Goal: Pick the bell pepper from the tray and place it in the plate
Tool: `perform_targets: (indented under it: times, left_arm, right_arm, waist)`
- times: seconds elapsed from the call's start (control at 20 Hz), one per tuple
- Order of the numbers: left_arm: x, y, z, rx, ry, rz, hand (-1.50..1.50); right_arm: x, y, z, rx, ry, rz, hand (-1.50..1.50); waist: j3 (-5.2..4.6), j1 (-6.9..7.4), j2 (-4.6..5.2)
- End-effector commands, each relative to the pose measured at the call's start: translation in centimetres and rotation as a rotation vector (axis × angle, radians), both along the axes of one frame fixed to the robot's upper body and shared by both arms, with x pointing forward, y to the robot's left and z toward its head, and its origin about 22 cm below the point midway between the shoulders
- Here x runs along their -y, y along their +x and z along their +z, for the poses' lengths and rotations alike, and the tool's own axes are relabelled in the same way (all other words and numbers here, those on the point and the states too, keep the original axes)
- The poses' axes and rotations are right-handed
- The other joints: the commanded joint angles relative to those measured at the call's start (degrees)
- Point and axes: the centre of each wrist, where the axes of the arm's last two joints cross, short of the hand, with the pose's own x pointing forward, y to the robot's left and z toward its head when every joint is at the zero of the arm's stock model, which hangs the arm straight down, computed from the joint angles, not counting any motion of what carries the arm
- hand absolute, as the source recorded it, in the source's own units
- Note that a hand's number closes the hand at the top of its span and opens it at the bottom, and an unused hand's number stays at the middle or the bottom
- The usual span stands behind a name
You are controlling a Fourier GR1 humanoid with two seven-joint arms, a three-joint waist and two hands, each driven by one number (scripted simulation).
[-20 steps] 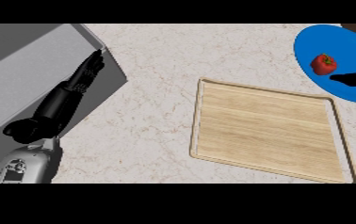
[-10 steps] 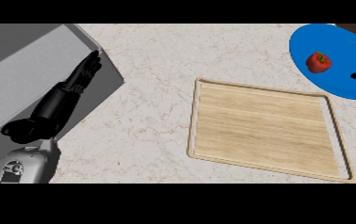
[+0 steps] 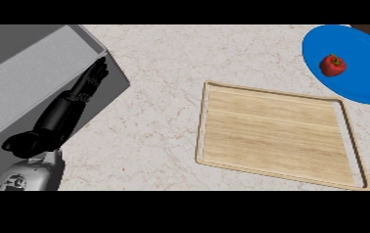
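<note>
A small red bell pepper [image 3: 332, 65] with a green stem lies on the blue plate [image 3: 350, 82] at the upper right edge of the head view. Below and left of the plate sits the wooden tray [image 3: 274, 131], with nothing on it. My left hand [image 3: 88, 82] rests at the left with straight fingers pointing up, over the edge of the grey sink. It is far from the pepper and holds nothing. My right hand does not show.
A grey sink basin [image 3: 43, 68] fills the upper left corner. The marble counter [image 3: 159, 104] stretches between the sink and the tray. My grey left forearm [image 3: 29, 175] enters at the lower left.
The dark shape of the right hand beside the plate at the right edge has left the view. The pepper stays on the plate. My left hand has moved slightly down the view.
</note>
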Motion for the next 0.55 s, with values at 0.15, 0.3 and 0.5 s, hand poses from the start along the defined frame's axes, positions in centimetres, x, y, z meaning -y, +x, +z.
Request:
perform_targets:
  times: [0.15,0.3,0.5]
  left_arm:
    - [-1.3,0.4,-0.9,0.01,-0.009,0.001,0.0]
    - [0.5,0.7,0.2,0.008,0.01,0.027,0.0]
    - [-1.0,0.9,-0.3,0.007,0.008,0.01,0.0]
  right_arm:
    - [2.3,-3.4,0.0,0.02,0.006,0.059,-1.5]
    - [3.3,-5.0,0.7,0.023,-0.008,0.081,-1.5]
    - [3.5,-5.0,1.4,-0.001,-0.024,0.108,-1.5]
  waist:
    - [0.09,0.22,0.25]
    - [0.03,-0.64,-0.18]
    - [0.08,-0.21,0.08]
